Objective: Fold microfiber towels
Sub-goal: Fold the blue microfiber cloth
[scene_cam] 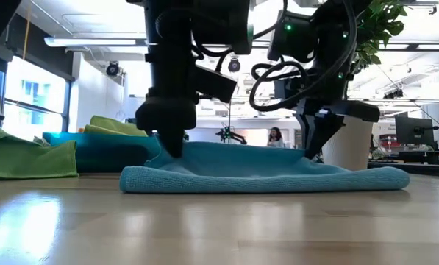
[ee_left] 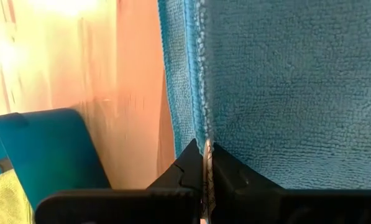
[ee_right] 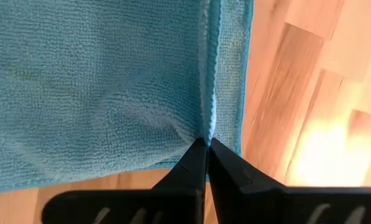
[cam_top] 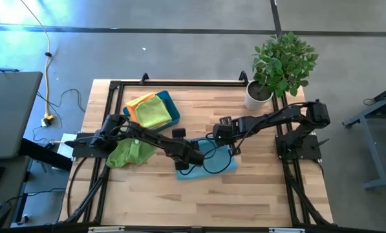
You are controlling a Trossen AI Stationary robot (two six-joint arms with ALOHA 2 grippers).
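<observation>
Worktop (scene_cam: 219,228) planks run bare up to the light blue towel (scene_cam: 263,173), which lies with one edge held up and its long axis running across, from one arm to the other. Both arms are equally near, each already at its own end. The left end effector (scene_cam: 173,151) is pinched closed on the towel's hem at the left end, the edge seam caught between its tips in its wrist view. The right end effector (scene_cam: 312,151) is likewise clamped on the hem at the opposite end. The towel spreads away from both, so the fold, as I judge it, turns on carrying the held edge across the cloth to the free edge. Farther off lie a lime green towel (cam_top: 129,154) and the teal tray (cam_top: 173,111) holding more towels (cam_top: 150,110).
</observation>
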